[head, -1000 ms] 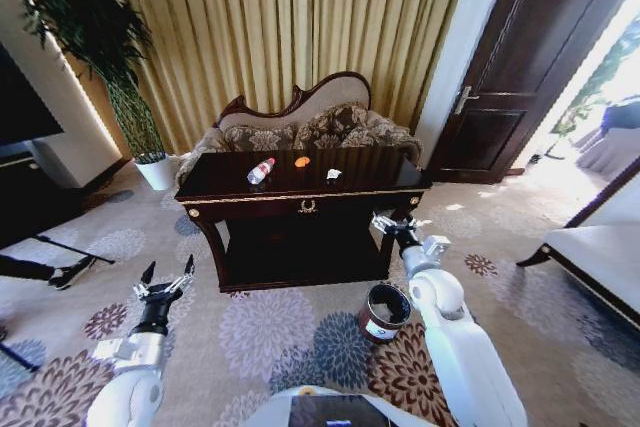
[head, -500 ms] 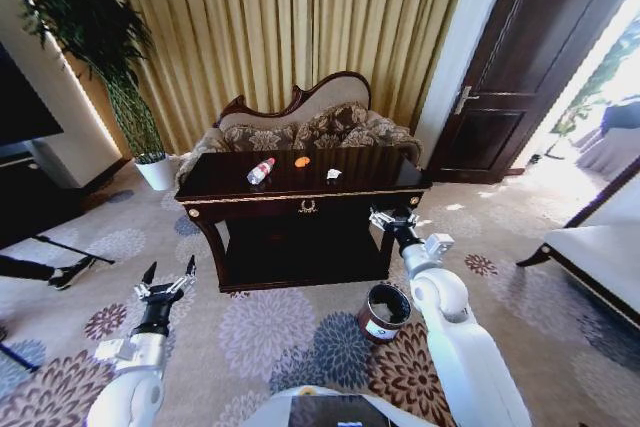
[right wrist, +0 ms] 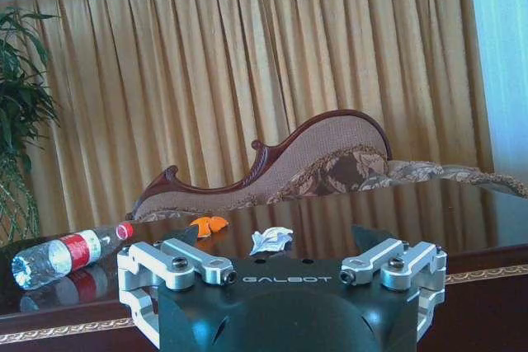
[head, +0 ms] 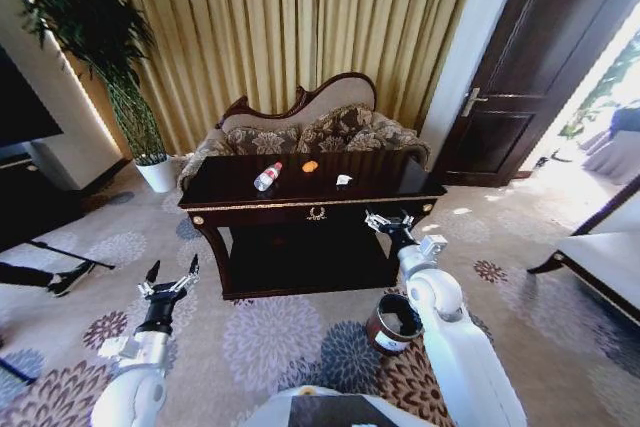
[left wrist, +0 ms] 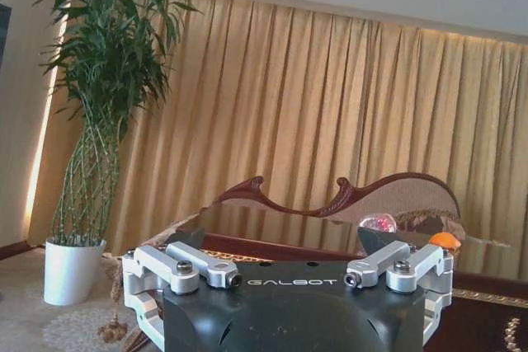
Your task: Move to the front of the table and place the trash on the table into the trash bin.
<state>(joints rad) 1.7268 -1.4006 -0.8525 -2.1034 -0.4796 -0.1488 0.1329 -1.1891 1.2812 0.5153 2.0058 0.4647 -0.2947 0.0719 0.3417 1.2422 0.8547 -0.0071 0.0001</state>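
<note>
Counter [head: 300, 209] sat at 12 o'clock from the robot, dark and glossy, gold trim and emblem on the drawer, sofa [head: 305, 125] and curtains [head: 290, 27] behind it. Bottle [head: 267, 176] lay on its side on the counter top toward the 11 o'clock side, red cap pointing away from the robot. Orange piece [head: 310, 166] was just past centre at 12 o'clock, apart from the bottle. White scrap [head: 344, 180] lay at about 1 o'clock, near the orange piece but not touching. Bin [head: 393, 322] stood on the carpet [head: 270, 337] at 1 o'clock, beside the right forearm, in front of the counter's right leg. Right pincer [head: 388, 223] was raised at the counter's front edge, right of the emblem, fingers spread, nothing in them; its wrist view faced the bottle [right wrist: 62, 255], orange piece [right wrist: 207, 225] and scrap [right wrist: 271, 239] across the top. Left pincer [head: 171, 278] hung low over the carpet at 10 o'clock, clear of the counter, fingers spread and empty. Potted plant [head: 130, 97] stood at 10 o'clock by the wall.
</note>
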